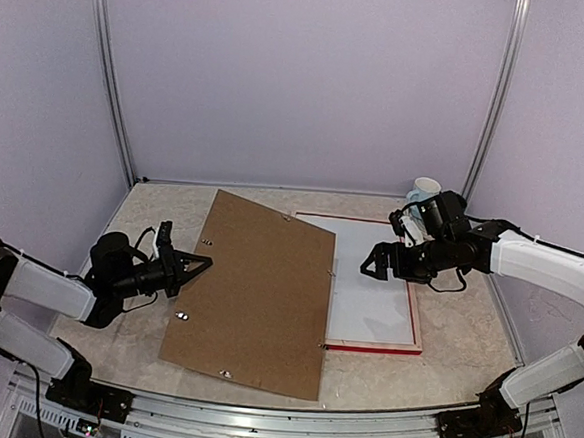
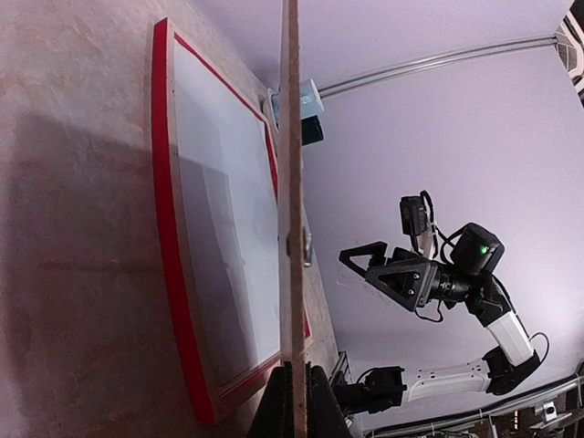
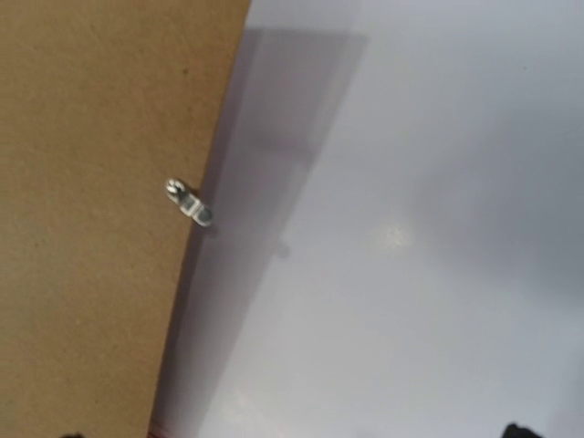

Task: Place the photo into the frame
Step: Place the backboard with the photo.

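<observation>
Left claw (image 1: 203, 264) is pinched tight on the left edge of the brown backing board (image 1: 256, 297), holding it up at a tilt w/ its right part over the left side of the frame (image 1: 373, 347). Right claw (image 1: 371, 263) is spread wide, hovering over the frame's upper right area, not touching anything afaict. The frame lies flat on the table (image 1: 464, 336), right of centre, and holds a plain white sheet (image 1: 372, 290), can't tell what it is. White mug (image 1: 426, 188) sits at the back right, can't see inside it tbh
</observation>
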`<state>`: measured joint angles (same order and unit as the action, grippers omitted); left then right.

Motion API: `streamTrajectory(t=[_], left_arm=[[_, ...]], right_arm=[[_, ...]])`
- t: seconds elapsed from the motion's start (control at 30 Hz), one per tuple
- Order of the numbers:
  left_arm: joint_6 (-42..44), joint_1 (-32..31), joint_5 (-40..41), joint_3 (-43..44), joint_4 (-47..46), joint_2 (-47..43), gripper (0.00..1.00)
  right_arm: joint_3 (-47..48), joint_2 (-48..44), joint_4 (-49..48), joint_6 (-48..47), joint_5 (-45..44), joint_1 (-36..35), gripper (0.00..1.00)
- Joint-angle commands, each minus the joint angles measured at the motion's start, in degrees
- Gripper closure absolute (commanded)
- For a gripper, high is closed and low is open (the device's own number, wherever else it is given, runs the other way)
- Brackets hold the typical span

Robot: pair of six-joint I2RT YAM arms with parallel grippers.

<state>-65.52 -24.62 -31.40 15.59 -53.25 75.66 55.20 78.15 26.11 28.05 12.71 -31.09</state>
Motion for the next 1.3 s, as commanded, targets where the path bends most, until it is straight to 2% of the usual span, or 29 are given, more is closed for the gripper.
streamTrajectory(t=[0.0, 0.23, 0.6, 1.07, 1.27], left_arm=[[-3.5, -0.5, -2.3, -1.4, -13.4, 3.1, 1.0], [-4.4, -0.7, -3.5, -2.1, -18.5, 9.6, 1.0], [-8.6, -0.7, -2.4, -3.0, -30.2, 23.1, 1.0], [-10.8, -0.6, -4.1, -3.1, -46.2, 41.1, 1.0], [-10.4, -0.1, -4.5, -3.1, -49.7, 44.7, 1.0]], right_arm=[[-0.5, -0.3, 0.1, -0.8, -0.7, 0.5, 0.01], [0.3, 1.3, 0.6, -1.8, -3.1, 0.5, 0.01], [1.6, 9.1, -0.9, -2.4, -6.3, 0.5, 0.01], [9.9, 20.8, 1.4, -3.1, -15.0, -0.1, 0.01], [12.3, 24.5, 2.3, -3.8, -17.4, -1.5, 0.01]])
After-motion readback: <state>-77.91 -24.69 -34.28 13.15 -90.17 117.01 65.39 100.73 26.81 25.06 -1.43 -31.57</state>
